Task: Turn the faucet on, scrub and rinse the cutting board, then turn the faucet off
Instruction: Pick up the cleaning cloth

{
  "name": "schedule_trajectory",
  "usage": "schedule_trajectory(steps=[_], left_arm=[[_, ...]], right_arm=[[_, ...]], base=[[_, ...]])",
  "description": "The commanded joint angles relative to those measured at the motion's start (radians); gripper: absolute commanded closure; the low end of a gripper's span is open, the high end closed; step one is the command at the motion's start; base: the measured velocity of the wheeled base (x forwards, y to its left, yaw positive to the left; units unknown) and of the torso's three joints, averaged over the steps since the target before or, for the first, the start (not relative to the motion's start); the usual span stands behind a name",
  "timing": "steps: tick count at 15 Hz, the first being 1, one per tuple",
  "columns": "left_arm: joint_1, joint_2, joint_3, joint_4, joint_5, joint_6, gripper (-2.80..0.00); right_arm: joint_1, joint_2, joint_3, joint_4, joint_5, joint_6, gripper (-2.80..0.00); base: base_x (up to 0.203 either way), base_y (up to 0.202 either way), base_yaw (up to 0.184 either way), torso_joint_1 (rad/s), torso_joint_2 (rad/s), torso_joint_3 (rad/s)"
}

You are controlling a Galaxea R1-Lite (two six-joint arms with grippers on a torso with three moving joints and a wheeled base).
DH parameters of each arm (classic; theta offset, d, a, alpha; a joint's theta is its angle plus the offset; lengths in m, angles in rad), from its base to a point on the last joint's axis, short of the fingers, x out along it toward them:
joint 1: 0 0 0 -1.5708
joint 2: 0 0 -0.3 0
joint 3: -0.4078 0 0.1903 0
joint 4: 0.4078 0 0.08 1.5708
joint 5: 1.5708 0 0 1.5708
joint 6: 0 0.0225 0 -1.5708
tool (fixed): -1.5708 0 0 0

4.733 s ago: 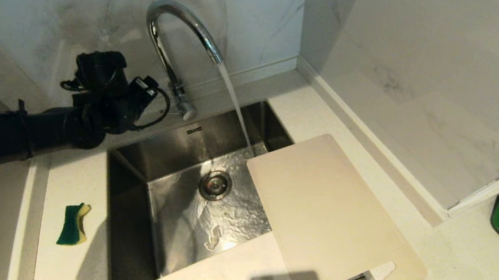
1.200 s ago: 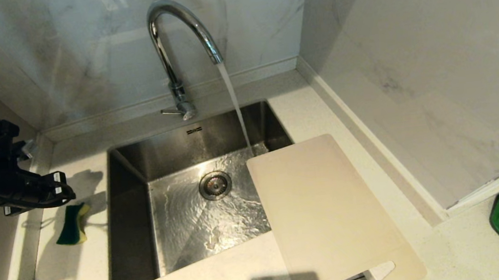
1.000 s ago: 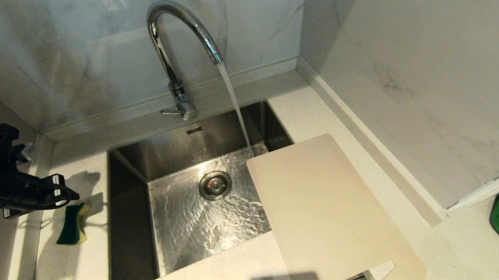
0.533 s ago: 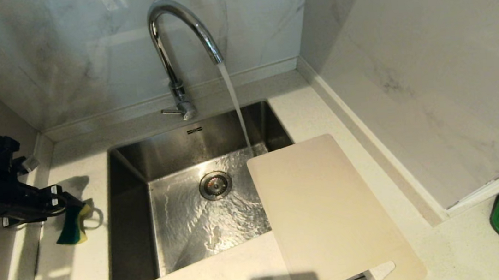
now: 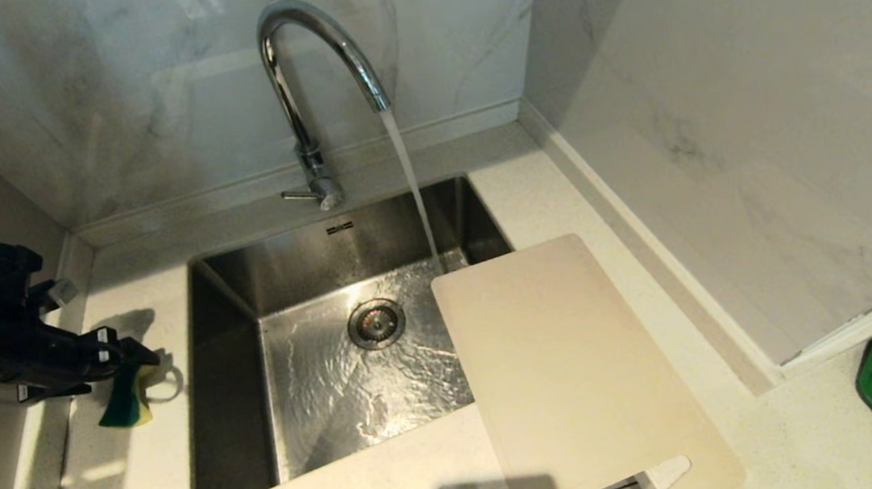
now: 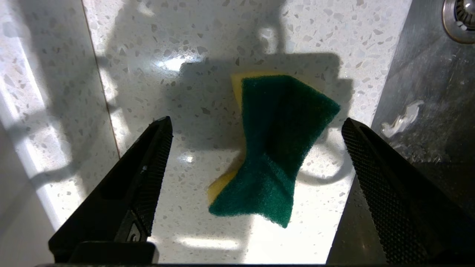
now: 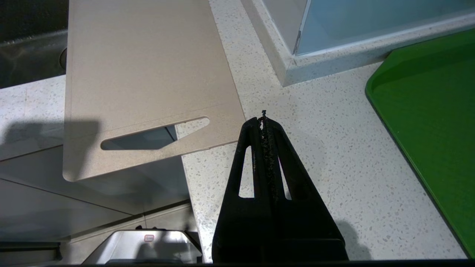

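Head view shows you the cutting board (image 5: 570,368) overhanging the sink's right edge on the counter (image 5: 145,486): thin, stiff, likely slippery wet, so grip its slotted end. Your left gripper (image 6: 256,133) gapes empty over the sponge (image 6: 274,148); the right gripper (image 7: 264,122) is closed, empty.

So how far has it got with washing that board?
Done: the faucet is on, with water running into the sink. In hand: the left gripper hangs open over the green and yellow sponge on the counter, not yet gripping it. Left: scrubbing and rinsing the cutting board, which lies untouched across the sink's right edge, then shutting the water off. The right gripper sits shut beside the board.
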Motion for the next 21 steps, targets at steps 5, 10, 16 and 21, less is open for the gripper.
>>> schedule_trajectory(steps=[5, 10, 16, 21], left_arm=[[0.014, 0.027, 0.003, -0.014, -0.029, -0.002, -2.8], [0.029, 0.037, 0.005, -0.028, -0.039, 0.002, 0.0], [0.023, 0.027, 0.026, -0.028, -0.088, -0.002, 0.0], [0.023, 0.024, 0.023, -0.028, -0.102, -0.027, 0.0]], right_arm=[[0.0, 0.0, 0.001, -0.001, 0.0, 0.0, 0.0], [0.0, 0.0, 0.001, -0.001, 0.0, 0.0, 0.0], [0.0, 0.0, 0.0, -0.001, 0.0, 0.0, 0.0], [0.0, 0.0, 0.0, -0.001, 0.0, 0.0, 0.0]], base=[[0.0, 0.0, 0.0, 0.0, 0.0, 0.0], [0.0, 0.0, 0.0, 0.0, 0.0, 0.0], [0.0, 0.0, 0.0, 0.0, 0.0, 0.0], [0.0, 0.0, 0.0, 0.0, 0.0, 0.0]])
